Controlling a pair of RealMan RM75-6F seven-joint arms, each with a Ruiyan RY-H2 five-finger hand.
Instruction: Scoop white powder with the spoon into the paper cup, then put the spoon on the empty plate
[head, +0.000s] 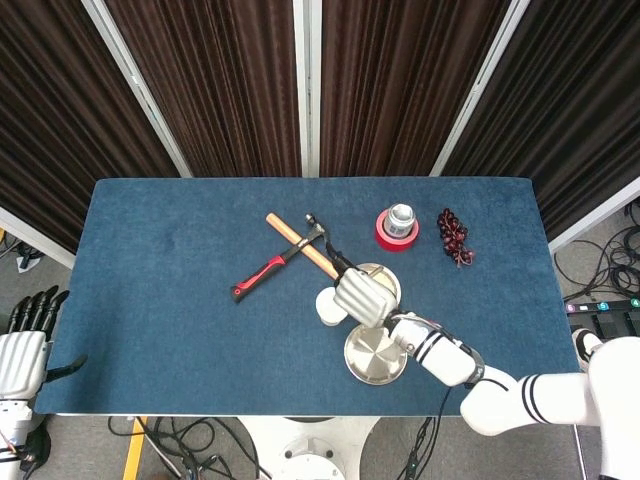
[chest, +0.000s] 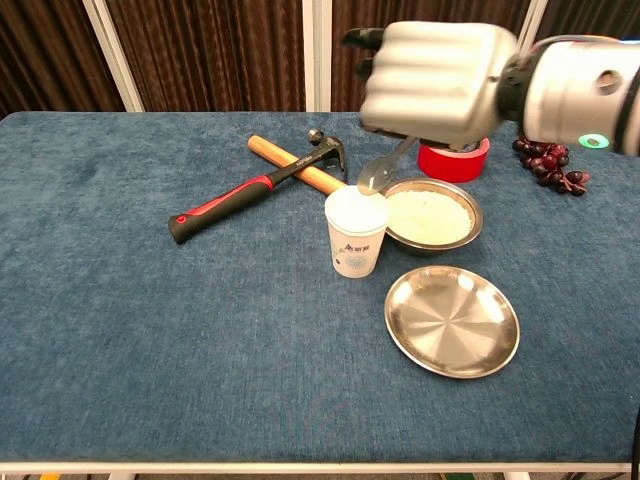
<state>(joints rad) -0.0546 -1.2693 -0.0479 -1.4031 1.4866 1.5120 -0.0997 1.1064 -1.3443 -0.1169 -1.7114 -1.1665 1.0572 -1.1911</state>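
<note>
Spoon (chest: 379, 172) gripped in right hand (chest: 440, 80), bowl end just above paper cup (chest: 356, 232) rim; white powder (chest: 429, 216) in metal bowl (chest: 470, 228) beside cup, empty plate (chest: 452, 320) nearer; left hand (head: 22, 345) off-table, fingers apart.

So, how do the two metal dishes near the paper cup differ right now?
The bowl holds white powder, while the plate is empty. The bowl has raised walls; the plate is flat and shallow. The bowl sits farther from the robot, the plate nearer. Both are round, shiny metal and stand right of the paper cup.
</note>
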